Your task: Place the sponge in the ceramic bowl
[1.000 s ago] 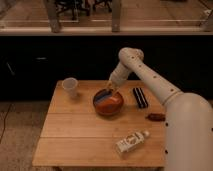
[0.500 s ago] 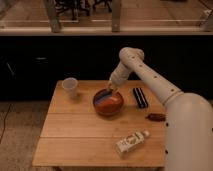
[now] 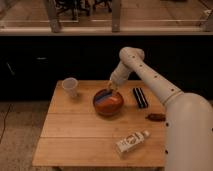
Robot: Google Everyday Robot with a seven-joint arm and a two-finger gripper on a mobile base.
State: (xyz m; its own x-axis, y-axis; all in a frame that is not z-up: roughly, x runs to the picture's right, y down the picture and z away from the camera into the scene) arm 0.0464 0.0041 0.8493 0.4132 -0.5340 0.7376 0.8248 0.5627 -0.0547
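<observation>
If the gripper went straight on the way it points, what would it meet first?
Probably the sponge in the bowl: the gripper points down over the bowl's back edge. Depth is unclear; it might catch the rim first.

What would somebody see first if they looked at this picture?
The big white arm reaches in from the right, with its gripper just over the back rim of the orange-red bowl in the middle of the wooden table. A blue sponge lies inside the bowl. A white cup stands to the bowl's left, and a white bottle lies near the front edge.
</observation>
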